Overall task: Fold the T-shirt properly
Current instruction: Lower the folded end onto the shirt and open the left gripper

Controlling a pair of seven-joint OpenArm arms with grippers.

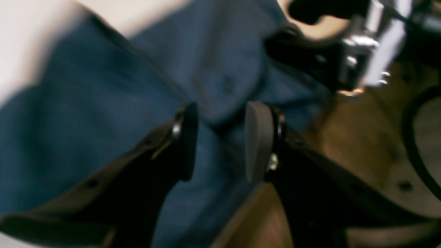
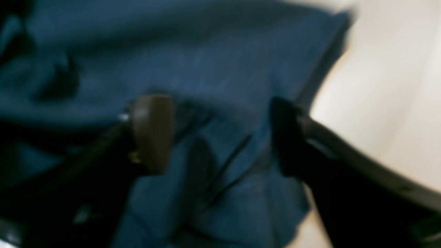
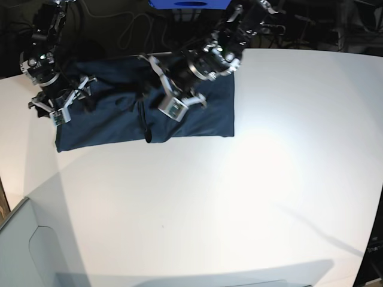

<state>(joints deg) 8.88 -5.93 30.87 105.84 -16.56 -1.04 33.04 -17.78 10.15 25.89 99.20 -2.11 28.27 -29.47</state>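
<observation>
The dark navy T-shirt (image 3: 203, 116) lies bunched and partly folded at the far left of the white table (image 3: 239, 197). My left gripper (image 3: 178, 89) hovers over the shirt's middle. In the left wrist view it (image 1: 222, 137) is open, with blue cloth (image 1: 86, 113) below the gap between its fingers. My right gripper (image 3: 58, 95) is at the shirt's left end. In the right wrist view it (image 2: 220, 134) is open wide over wrinkled cloth (image 2: 213, 51) near the shirt's edge. Both wrist views are blurred. The neck label is not visible.
A blue object (image 3: 188, 3) and cables sit behind the table's far edge. A grey panel (image 3: 24, 251) is at the lower left. The left wrist view shows a brown wooden surface (image 1: 361, 137) and metal hardware (image 1: 365, 44) beside the shirt. Bare table (image 2: 386, 86) lies right of the cloth.
</observation>
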